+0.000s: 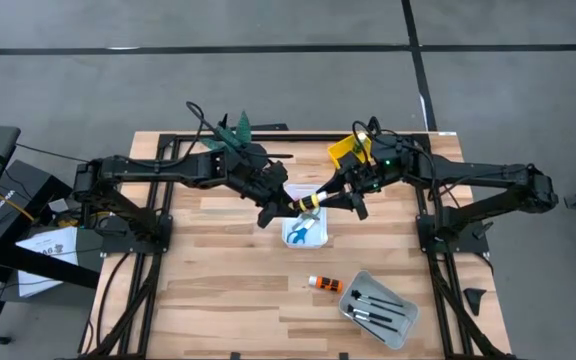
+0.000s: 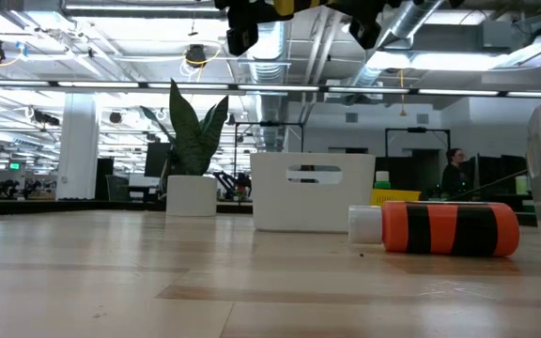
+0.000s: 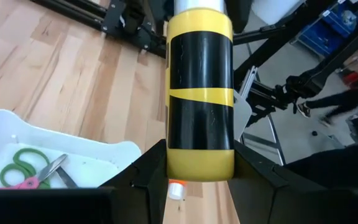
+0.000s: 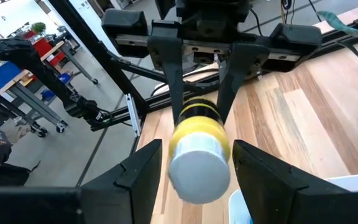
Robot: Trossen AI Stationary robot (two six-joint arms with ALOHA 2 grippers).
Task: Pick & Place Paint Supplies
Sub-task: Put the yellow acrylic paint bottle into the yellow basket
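The yellow bottle (image 3: 200,87) is showing broad black bands and a white cap. The orange bottle (image 2: 449,228) is wearing black stripes and a white cap too. The white tray (image 1: 306,229) is holding scissors with blue handles (image 1: 299,233); the left wrist view is showing green handles (image 3: 22,166) and what is looking like a pink one. The grey tray (image 1: 378,309) is carrying dark brushes (image 1: 372,298). The surface (image 1: 228,280) is showing pale wood grain. Both arms are appearing black.

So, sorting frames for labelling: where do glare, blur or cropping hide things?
Low view: bright ceiling lights, both grippers cropped at the top, orange bottle sharp. Right wrist view: yellow bottle has a soft, blurred cap. Left wrist view: its top is cropped. High view: evenly lit, brushes tiny.
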